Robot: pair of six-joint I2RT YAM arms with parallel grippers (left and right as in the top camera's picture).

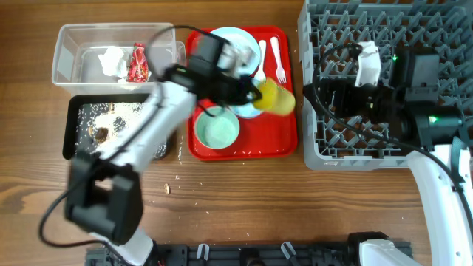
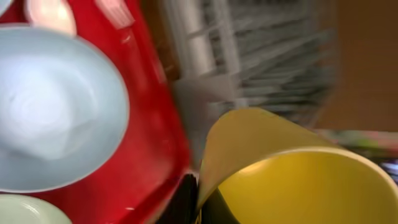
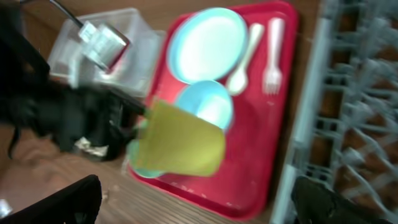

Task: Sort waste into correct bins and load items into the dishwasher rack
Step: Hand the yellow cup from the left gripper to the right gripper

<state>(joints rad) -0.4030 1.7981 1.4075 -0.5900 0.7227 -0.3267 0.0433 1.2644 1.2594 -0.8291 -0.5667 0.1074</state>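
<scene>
Cup (image 1: 275, 97) (small, yellow) hangs in left gripper (image 1: 256, 93) over red tray (image 1: 251, 148).

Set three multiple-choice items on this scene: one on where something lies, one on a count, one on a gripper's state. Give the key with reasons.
1. Where does the crumpled red wrapper lie?
A. in the clear tub
B. in the black tray
C. in the grey rack

2. How many white utensils lie on the red tray?
A. one
B. two
C. four

3. What state is the left gripper in?
A. open and empty
B. shut on the yellow cup
C. shut on a bowl

Key:
1 A: the wrapper sits inside the tub's walls, beside the white tissue.
2 B: one spoon and one fork lie side by side.
3 B: the cup hangs above the tray, clamped in its fingers.
</scene>
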